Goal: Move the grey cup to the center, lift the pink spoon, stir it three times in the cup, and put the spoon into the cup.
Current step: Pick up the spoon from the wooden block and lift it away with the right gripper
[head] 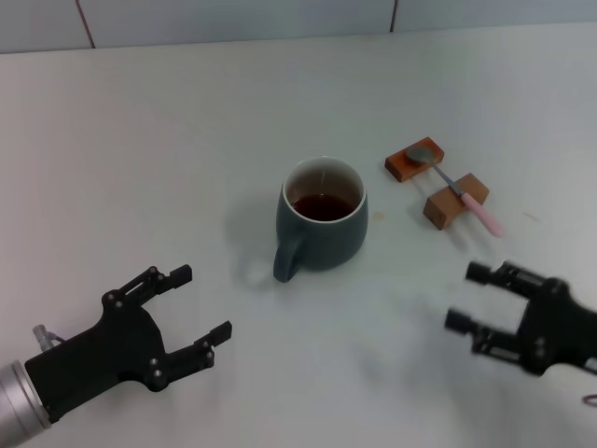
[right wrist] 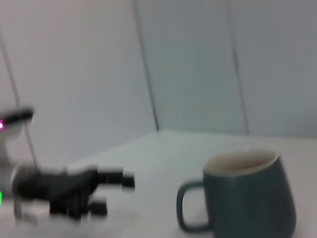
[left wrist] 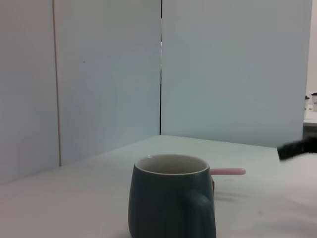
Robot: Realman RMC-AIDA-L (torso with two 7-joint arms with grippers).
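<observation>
Mug [head: 322, 217] first: from the head camera you see the grey cup standing upright near the middle of the white table [head: 168, 149], its loop handle turned toward the robot's near left and dark brown liquid inside the white inner wall. Beyond it to the right, you find the pink spoon [head: 457, 191] lying across two brown wooden blocks [head: 437, 185], its metal bowl on the farther block, its pale pink handle reaching past the nearer one. The left gripper [head: 191, 303] hangs low at the near left, fingers spread apart and holding nothing, well apart from the cup. The right gripper [head: 468, 297] sits at the near right, its fingers also parted and empty, near the blocks but not touching them.

From the left wrist camera you look straight at the cup [left wrist: 171, 198], handle toward the right, with the spoon's pink handle [left wrist: 228, 171] poking out from behind its rim.

From the right wrist camera you see the cup [right wrist: 245, 193] with its handle toward the left gripper [right wrist: 116, 191], which shows blurred farther off, its fingers apart.
</observation>
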